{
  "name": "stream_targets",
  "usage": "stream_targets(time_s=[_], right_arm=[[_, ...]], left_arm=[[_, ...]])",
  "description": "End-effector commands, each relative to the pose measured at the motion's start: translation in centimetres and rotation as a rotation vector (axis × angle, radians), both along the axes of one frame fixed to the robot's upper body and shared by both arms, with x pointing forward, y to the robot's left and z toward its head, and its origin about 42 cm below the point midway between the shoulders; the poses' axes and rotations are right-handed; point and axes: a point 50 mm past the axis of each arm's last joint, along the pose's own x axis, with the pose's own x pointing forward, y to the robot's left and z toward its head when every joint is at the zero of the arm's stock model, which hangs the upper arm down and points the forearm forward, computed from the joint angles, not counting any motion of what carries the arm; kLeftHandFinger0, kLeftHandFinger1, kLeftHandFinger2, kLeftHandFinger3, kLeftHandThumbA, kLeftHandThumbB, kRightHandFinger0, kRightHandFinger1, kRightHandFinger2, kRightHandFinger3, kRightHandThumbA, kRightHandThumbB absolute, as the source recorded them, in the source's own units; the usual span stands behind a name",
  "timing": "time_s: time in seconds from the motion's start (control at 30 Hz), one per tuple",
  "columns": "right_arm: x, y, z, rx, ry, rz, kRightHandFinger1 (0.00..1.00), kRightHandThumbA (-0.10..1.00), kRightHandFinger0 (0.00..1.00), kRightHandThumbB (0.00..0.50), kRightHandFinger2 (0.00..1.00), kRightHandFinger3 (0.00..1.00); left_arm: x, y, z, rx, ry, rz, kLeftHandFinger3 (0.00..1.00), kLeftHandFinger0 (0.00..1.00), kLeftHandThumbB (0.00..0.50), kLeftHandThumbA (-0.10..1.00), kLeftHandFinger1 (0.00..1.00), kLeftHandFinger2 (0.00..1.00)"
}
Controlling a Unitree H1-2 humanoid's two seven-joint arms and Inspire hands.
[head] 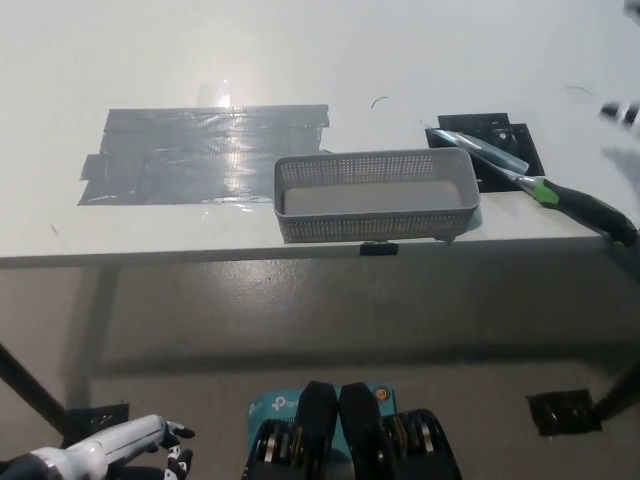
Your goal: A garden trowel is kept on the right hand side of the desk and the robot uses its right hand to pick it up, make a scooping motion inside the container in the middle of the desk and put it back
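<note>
Near the desk's (300, 50) right edge the green-handled steel garden trowel (535, 186) lies free, the blurred black right hand (623, 112) unreadable and the white left hand (125, 442) low with fingers loosely spread: whether the scoop is done or still to come, I can't tell.

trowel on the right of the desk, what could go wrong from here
The handle of the trowel lies at the desk's front right corner; a clumsy touch from the right hand could push it off. Its blade lies close beside the basket, so dragging it may shove the basket. The left hand hangs low.

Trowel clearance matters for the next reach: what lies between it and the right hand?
In the head view, only bare white desk separates the trowel from the blurred right hand at the right edge. The left hand rests at lower left.
</note>
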Motion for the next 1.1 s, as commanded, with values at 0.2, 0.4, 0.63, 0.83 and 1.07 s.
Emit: stream_targets(time_s=[0.2, 0.4, 0.63, 0.83, 1.07], right_arm=[[-10.9, 5.9, -14.7, 0.3, -0.099, -0.028, 0.95, 0.15, 0.91, 0.216, 0.93, 1.0], [-12.6, 5.4, -20.4, 0.324, -0.054, -0.057, 0.81, 0.13, 0.76, 0.142, 0.79, 1.0], [-11.8, 4.0, -23.1, 0.345, 0.103, 0.0, 0.6, 0.06, 0.5, 0.174, 0.68, 1.0], [-11.4, 3.0, -23.0, 0.349, 0.12, -0.025, 0.53, 0.1, 0.41, 0.176, 0.63, 1.0], [-10.8, 2.5, -22.2, 0.331, 0.117, -0.001, 0.51, 0.14, 0.41, 0.171, 0.62, 1.0]], left_arm=[[0.4, 0.3, 0.7, 0.018, -0.004, -0.005, 1.0, 1.0, 0.212, 1.0, 1.0, 1.0], [-0.1, -0.1, 0.2, 0.002, -0.003, -0.009, 1.0, 1.0, 0.2, 1.0, 1.0, 1.0], [-0.4, -0.1, 0.0, 0.005, 0.007, -0.005, 1.0, 1.0, 0.198, 1.0, 1.0, 1.0], [0.0, -0.3, -0.2, -0.012, 0.005, -0.003, 1.0, 1.0, 0.195, 1.0, 1.0, 1.0], [0.5, -0.6, -0.3, -0.026, -0.013, -0.002, 1.0, 1.0, 0.202, 1.0, 1.0, 1.0]])
